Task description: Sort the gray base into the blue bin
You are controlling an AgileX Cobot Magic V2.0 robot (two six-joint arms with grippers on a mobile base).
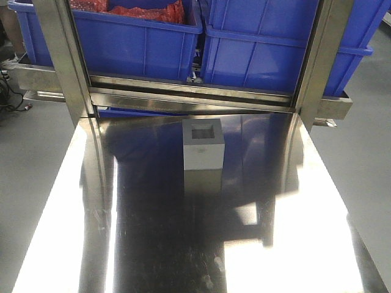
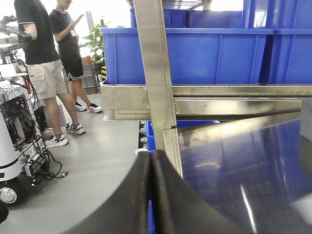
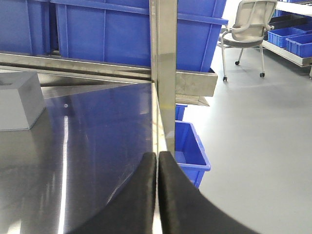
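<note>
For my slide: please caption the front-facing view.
Matte gray cube-like block, recess up, stands on the steel table before two bright-blue bins.

Plain matte gray base (image 1: 202,155), bright blue bin (image 1: 275,55), reflective silver table (image 1: 153,244)

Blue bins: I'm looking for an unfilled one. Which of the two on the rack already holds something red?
The left blue bin: red material shows above its rim. The right blue bin shows none from the front view.
</note>
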